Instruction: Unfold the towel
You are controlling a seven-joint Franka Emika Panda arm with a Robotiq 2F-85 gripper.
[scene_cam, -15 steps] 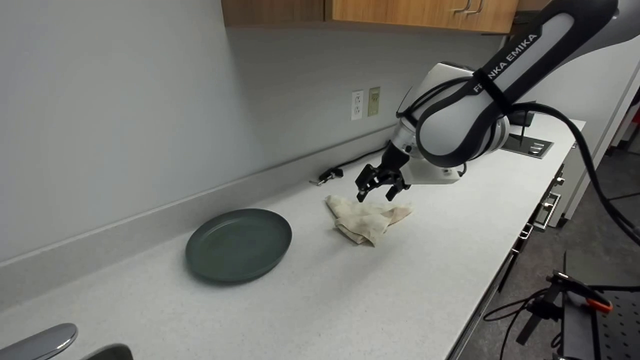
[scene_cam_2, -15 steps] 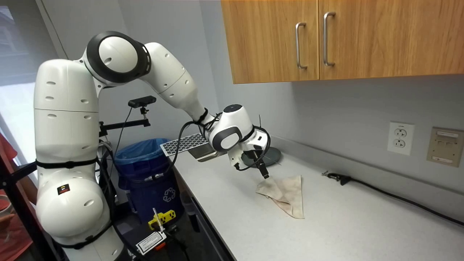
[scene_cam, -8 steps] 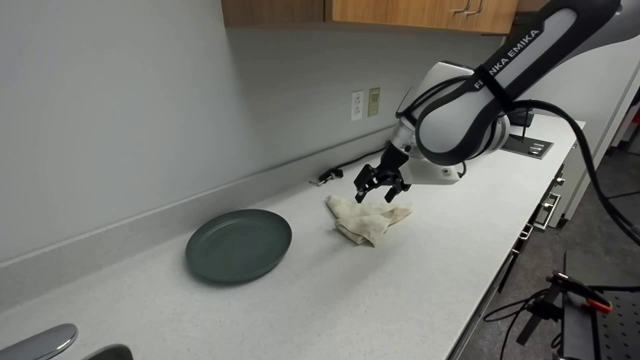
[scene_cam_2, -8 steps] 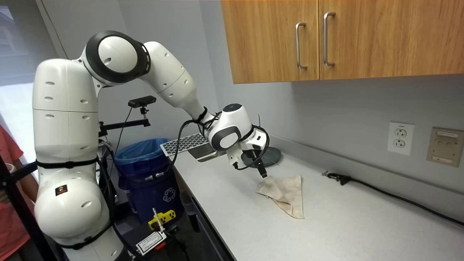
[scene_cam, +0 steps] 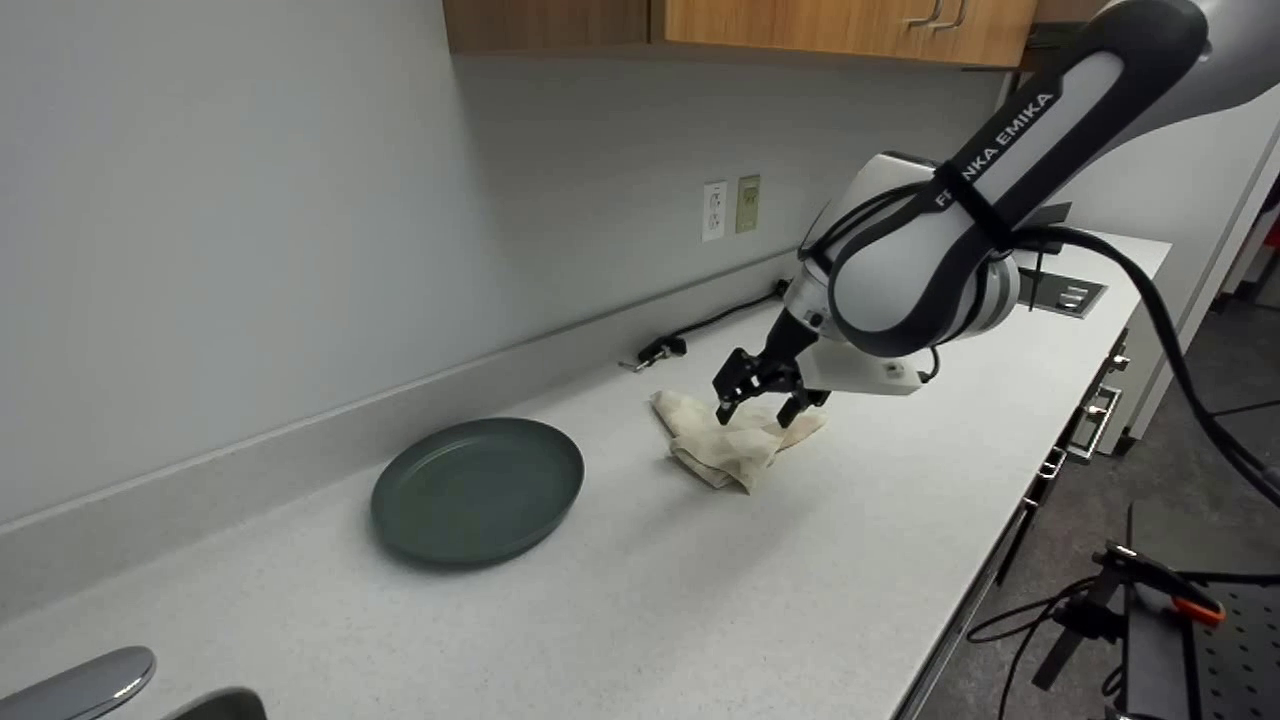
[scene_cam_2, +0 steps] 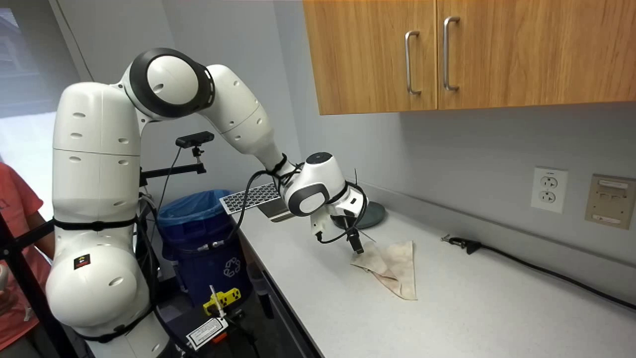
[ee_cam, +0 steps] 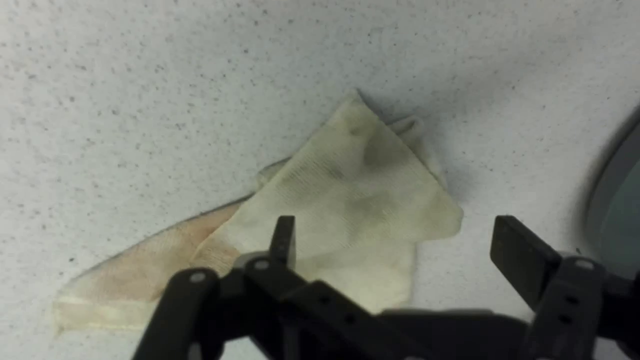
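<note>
Lying rumpled on the speckled white countertop [scene_cam: 620, 610], the cream cloth towel [ee_cam: 345, 195] sat beneath the black two-fingered gripper [ee_cam: 394, 237], seen partly between its wide-parted jaws, contact hard to judge

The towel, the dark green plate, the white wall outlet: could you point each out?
Towel [ee_cam: 345, 195], in the wrist view: on its upper, folded-over layer.
Dark green plate [scene_cam: 478, 490], in an exterior view: on its flat middle.
White wall outlet [scene_cam_2: 548, 189], in an exterior view: between its two sockets.
</note>
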